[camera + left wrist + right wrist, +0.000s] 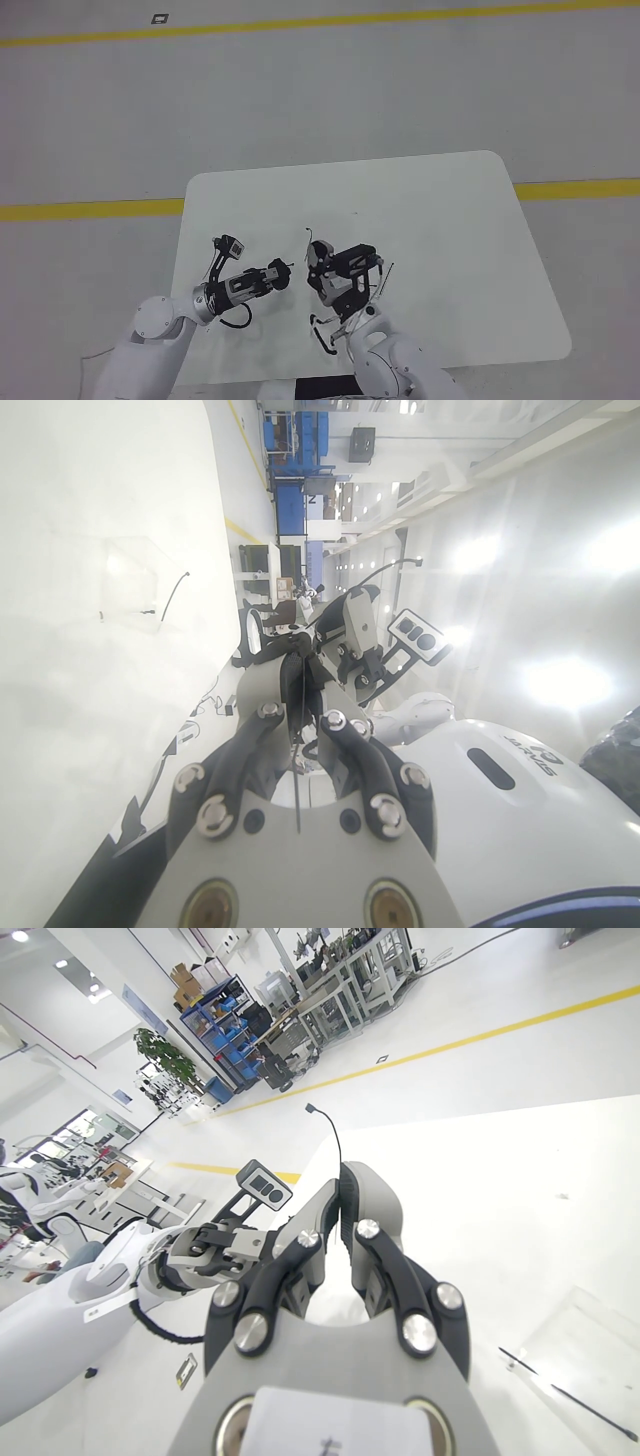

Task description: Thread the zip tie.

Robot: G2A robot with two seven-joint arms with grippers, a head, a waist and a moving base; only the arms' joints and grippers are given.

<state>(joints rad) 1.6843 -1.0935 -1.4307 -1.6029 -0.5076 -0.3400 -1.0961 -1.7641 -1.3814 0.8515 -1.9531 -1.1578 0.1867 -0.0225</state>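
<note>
My right gripper [313, 257] [341, 1173] is shut on a thin black zip tie [334, 1133]. The tie's head end curves up out of the fingertips [308, 233]. My left gripper [287, 268] [302, 650] sits just to its left, fingertips pointing at it, shut on a thin black strap [301, 740] that runs back along its palm. Whether that strap belongs to the same tie, I cannot tell. From the left wrist, the right gripper [312, 627] shows right beyond my left fingertips, the tie's head [418, 560] arching away from it.
Both grippers hover over the front part of the white table [430, 200]. A clear tray [575, 1318] [130, 585] lies beside the right arm, holding a spare black zip tie [565, 1390] [172, 595] [383, 280].
</note>
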